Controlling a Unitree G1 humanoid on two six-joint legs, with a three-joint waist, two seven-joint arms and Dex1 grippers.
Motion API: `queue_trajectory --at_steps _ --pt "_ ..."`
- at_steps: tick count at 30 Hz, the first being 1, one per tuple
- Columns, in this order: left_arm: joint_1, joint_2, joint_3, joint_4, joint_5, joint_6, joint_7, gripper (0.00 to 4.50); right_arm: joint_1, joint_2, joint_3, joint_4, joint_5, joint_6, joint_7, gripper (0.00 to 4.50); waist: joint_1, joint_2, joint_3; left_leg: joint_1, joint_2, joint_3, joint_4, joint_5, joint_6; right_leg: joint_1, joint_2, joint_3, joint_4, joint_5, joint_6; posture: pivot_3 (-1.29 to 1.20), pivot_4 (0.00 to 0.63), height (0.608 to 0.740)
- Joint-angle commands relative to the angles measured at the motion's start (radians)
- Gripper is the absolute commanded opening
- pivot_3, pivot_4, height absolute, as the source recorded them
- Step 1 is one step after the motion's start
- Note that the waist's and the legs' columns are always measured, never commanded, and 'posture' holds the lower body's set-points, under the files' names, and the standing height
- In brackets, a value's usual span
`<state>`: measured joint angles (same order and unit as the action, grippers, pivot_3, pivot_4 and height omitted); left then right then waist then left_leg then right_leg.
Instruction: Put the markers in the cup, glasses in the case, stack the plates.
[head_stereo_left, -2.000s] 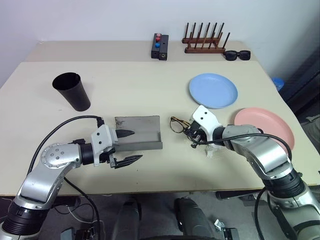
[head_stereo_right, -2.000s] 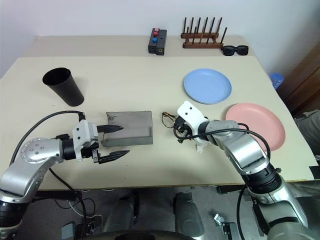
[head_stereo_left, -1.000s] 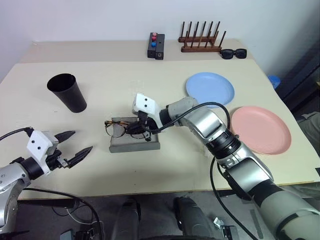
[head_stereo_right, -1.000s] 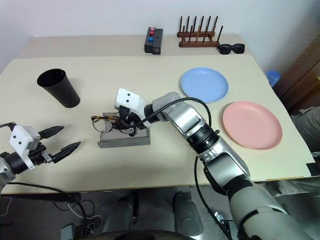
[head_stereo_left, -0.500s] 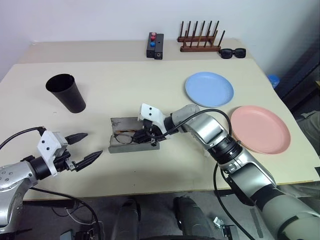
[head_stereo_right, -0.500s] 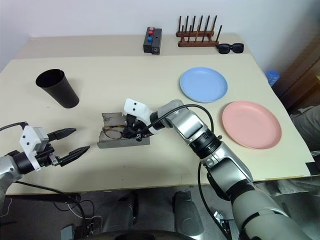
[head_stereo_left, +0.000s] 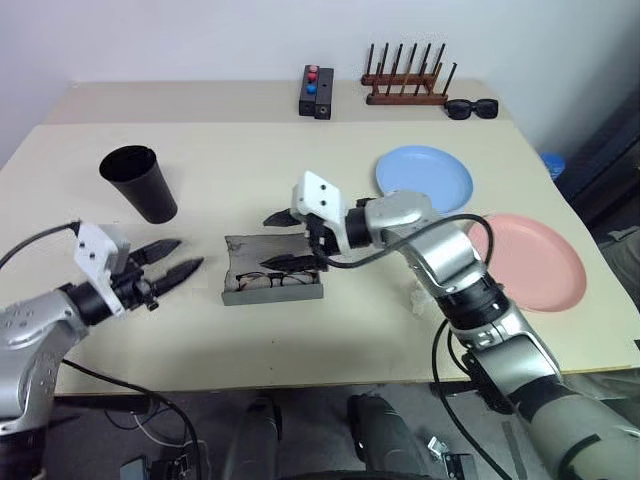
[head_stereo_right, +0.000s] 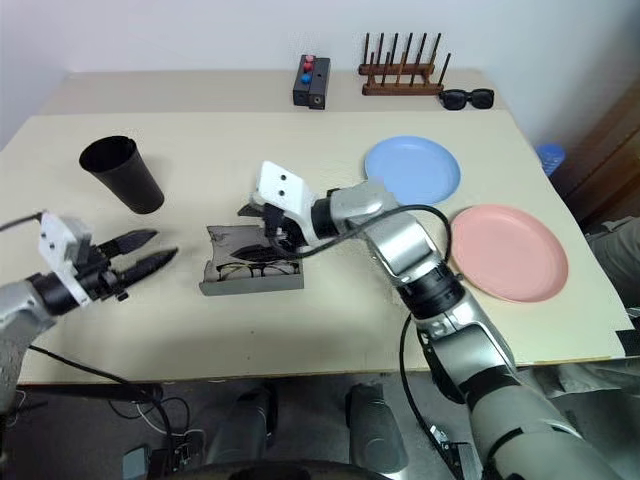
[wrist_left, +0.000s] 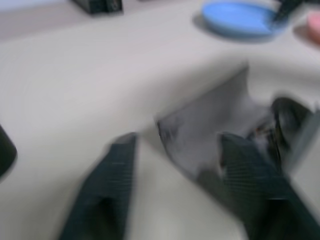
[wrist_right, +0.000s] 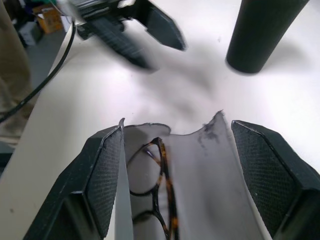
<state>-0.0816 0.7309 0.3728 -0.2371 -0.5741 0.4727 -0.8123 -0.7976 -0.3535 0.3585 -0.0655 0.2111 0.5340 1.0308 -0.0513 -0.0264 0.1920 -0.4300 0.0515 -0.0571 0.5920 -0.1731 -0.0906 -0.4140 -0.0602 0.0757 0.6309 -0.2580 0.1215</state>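
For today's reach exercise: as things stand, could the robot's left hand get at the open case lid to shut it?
Probably yes. The left hand hangs beside the case with bare table between them. The right hand, open above the glasses, may crowd the lid.

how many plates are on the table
2: the light blue plate toward the table's far right, and the salmon pink plate nearer, by the right edge, apart from it. None looks hidden.

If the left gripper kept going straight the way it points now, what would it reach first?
Most likely the case. The left gripper points along the table toward its near end, with bare table between them, and the left wrist view shows the case straight ahead between its fingers. Height above the table is hard to judge.
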Motion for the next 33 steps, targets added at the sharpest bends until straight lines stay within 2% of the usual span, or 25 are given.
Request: queue_trajectory --at_steps 1,6,11,15,19,23,29,33 --pt "-0.157 -0.015 -0.122 0.080 0.090 0.040 0.083 0.35 0.075 -0.053 -0.057 -0.137 0.009 -0.035 -0.023 3.52 0.012 0.000 0.000 0.000 0.000 0.000 0.000 0.000 0.000 0.000 0.000 0.000 0.000 0.000 0.000 0.00 0.150 0.740" --pt "-0.410 -0.077 -0.256 0.250 0.161 0.109 0.133 0.35 0.219 -0.140 -0.118 -0.283 0.037 -0.004 -0.052 3.52 0.011 -0.001 0.000 0.000 0.000 -0.002 0.002 0.000 0.000 0.001 0.001 0.000 0.001 0.000 0.001 0.00 0.150 0.740" --pt "-0.604 -0.098 -0.393 0.422 0.227 0.195 0.078 0.35 0.362 -0.222 -0.188 -0.407 0.065 0.036 -0.083 3.52 0.007 -0.001 0.000 0.000 0.000 -0.002 0.002 0.000 0.000 0.002 0.002 0.000 0.001 -0.001 0.002 0.00 0.150 0.740" --pt "-0.693 -0.089 -0.496 0.509 0.285 0.240 0.002 0.35 0.424 -0.260 -0.235 -0.463 0.092 0.063 -0.110 3.52 0.005 -0.001 0.000 0.001 0.000 -0.002 0.001 0.000 0.000 0.001 0.002 0.000 0.001 -0.001 0.002 0.00 0.150 0.740" --pt "-0.707 -0.051 -0.570 0.512 0.311 0.237 -0.130 0.35 0.458 -0.283 -0.291 -0.477 0.102 0.070 -0.147 3.52 0.007 -0.001 0.000 0.000 0.000 -0.002 0.001 0.000 0.000 0.001 0.002 0.000 0.001 -0.001 0.002 0.00 0.150 0.740" --pt "-0.681 -0.021 -0.593 0.474 0.322 0.188 -0.225 0.35 0.485 -0.302 -0.331 -0.486 0.126 0.073 -0.160 3.52 0.009 -0.001 0.000 0.000 0.000 -0.002 0.001 0.000 0.000 0.002 0.002 0.000 0.001 -0.001 0.001 0.00 0.150 0.740" --pt "-0.615 0.011 -0.559 0.380 0.311 0.104 -0.307 0.35 0.494 -0.315 -0.328 -0.455 0.123 0.051 -0.172 3.52 0.008 -0.001 0.000 0.000 0.000 -0.002 0.001 0.000 0.000 0.002 0.002 0.000 0.001 -0.001 0.001 0.00 0.150 0.740" --pt "-0.553 0.027 -0.529 0.278 0.276 0.117 -0.329 0.35 0.479 -0.309 -0.313 -0.424 0.114 0.037 -0.178 3.52 0.009 -0.001 0.000 0.000 0.000 -0.002 0.002 0.000 0.000 0.002 0.002 0.000 0.001 -0.001 0.001 0.00 0.150 0.740"
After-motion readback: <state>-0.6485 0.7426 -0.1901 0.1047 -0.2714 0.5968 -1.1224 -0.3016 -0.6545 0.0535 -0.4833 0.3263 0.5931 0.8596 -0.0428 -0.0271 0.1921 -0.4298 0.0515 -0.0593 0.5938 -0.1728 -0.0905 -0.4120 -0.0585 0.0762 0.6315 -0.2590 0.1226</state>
